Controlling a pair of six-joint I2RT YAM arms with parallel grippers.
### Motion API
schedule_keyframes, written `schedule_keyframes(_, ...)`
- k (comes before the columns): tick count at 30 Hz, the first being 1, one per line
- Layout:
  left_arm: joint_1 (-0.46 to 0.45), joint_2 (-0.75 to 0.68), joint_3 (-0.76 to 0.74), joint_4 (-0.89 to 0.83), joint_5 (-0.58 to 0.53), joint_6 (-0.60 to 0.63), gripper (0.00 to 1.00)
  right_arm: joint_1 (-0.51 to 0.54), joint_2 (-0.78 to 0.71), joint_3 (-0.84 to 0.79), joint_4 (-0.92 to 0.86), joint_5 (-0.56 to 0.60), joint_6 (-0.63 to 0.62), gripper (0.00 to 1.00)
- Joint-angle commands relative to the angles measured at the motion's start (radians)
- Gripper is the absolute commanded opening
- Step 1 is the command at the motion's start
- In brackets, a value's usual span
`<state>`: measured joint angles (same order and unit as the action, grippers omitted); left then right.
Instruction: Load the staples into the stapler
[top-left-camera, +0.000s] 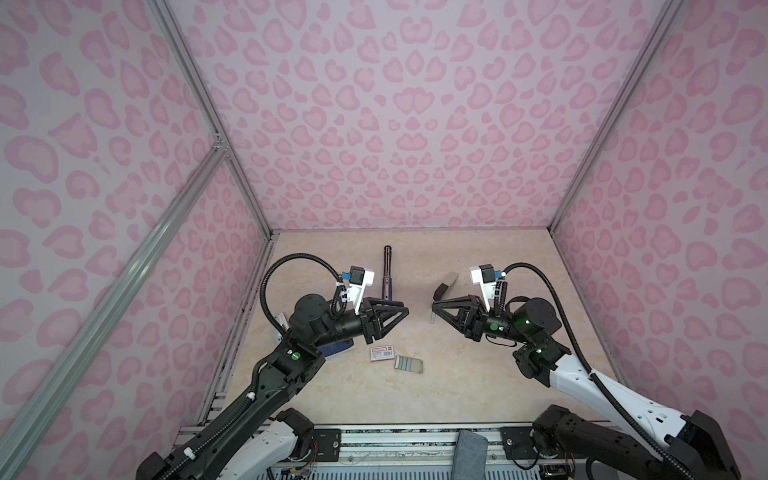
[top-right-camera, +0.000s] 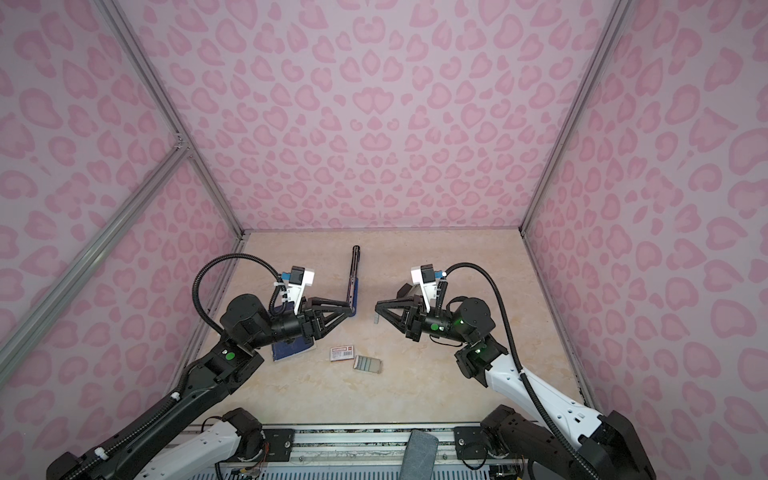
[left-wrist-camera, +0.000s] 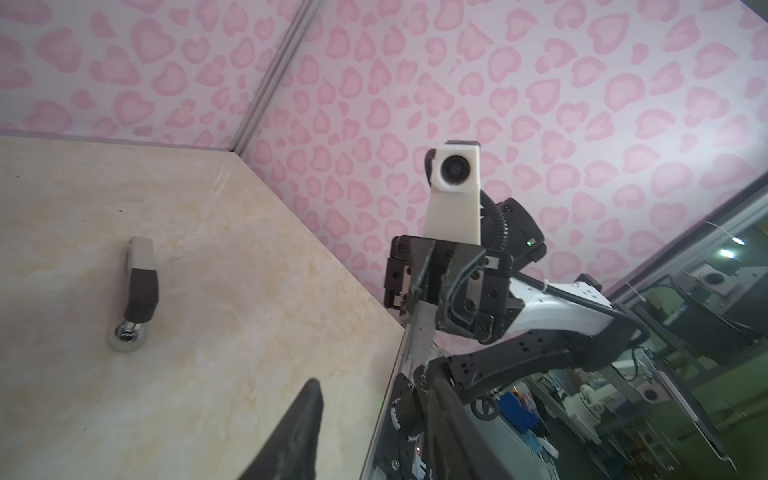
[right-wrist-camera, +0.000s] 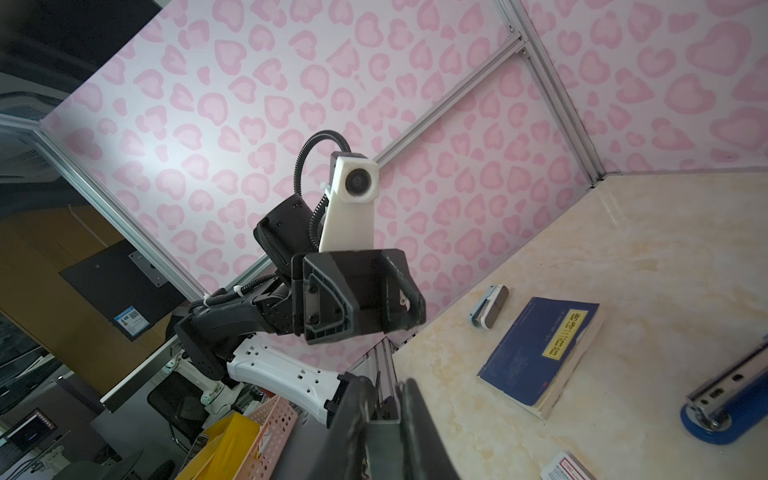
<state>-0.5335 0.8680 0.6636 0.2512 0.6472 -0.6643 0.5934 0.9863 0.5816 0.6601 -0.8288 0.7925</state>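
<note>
The right end effector (top-left-camera: 433, 306) hangs above the bench (top-left-camera: 478, 386), nearly closed on a thin grey strip of staples (left-wrist-camera: 424, 328). It pinches the strip at one end so the rest dangles free below the fingers, a hold that seems meant to leave the length clear for lowering into the stapler (top-left-camera: 387, 272). That stapler lies opened out long at the back middle of the bench, its metal channel bared, apart from the strip. The left end effector (top-left-camera: 405, 309) is high above the stapler's blue base, jaws partly apart and empty, perhaps going to steady it. Nearer the front, the small pale tray (top-left-camera: 397, 362) holds more grey strips (top-left-camera: 410, 365); the white box (top-left-camera: 382, 353) lies just beside it, label up, its contents hidden
</note>
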Motion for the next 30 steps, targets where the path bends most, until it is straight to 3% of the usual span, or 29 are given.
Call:
schedule_keyframes(1,0.021,0.031,0.031,-0.182,-0.164,0.045,0.48,-0.010,-0.022,0.008,-0.145,0.033,-0.079,0.18)
schedule_keyframes(8,0.031,0.241,0.131,-0.371,-0.396,0.099,0.53,-0.029,-0.067,0.054,-0.460,0.127,-0.216,0.18)
schedule_keyframes(15,0.033,0.510,0.238,-0.401,-0.483,0.135,0.54,-0.035,-0.066,0.115,-0.777,0.280,-0.361,0.18)
schedule_keyframes(24,0.033,0.833,0.427,-0.432,-0.606,0.186,0.56,-0.053,-0.110,0.073,-0.804,0.298,-0.362,0.18)
schedule_keyframes(30,0.033,1.024,0.605,-0.542,-0.719,0.213,0.56,-0.058,-0.137,0.058,-0.796,0.293,-0.353,0.18)
